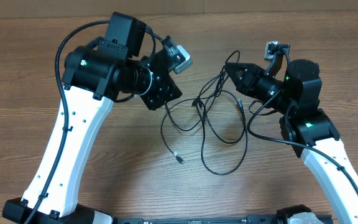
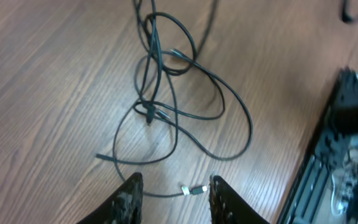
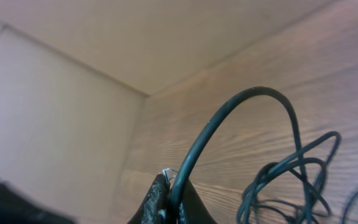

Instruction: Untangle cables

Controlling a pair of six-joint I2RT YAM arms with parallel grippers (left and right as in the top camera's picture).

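Thin black cables [image 1: 213, 121] lie in tangled loops on the wooden table between my arms, with a small plug [image 1: 179, 158] at the front. In the left wrist view the loops [image 2: 166, 99] spread ahead of my left gripper [image 2: 174, 193], which is open and empty above a plug end [image 2: 192, 190]. My left gripper [image 1: 166, 93] hovers above the left part of the tangle. My right gripper [image 1: 229, 70] is shut on a cable strand [image 3: 229, 124] and holds it lifted at the tangle's upper right; the strand arcs up from the jaws [image 3: 171, 198].
The table's far edge meets a beige wall [image 3: 55, 112]. Thicker black arm cables [image 1: 64, 50] run along both arms. A black rail [image 2: 328, 155] with equipment lies along the table's front edge.
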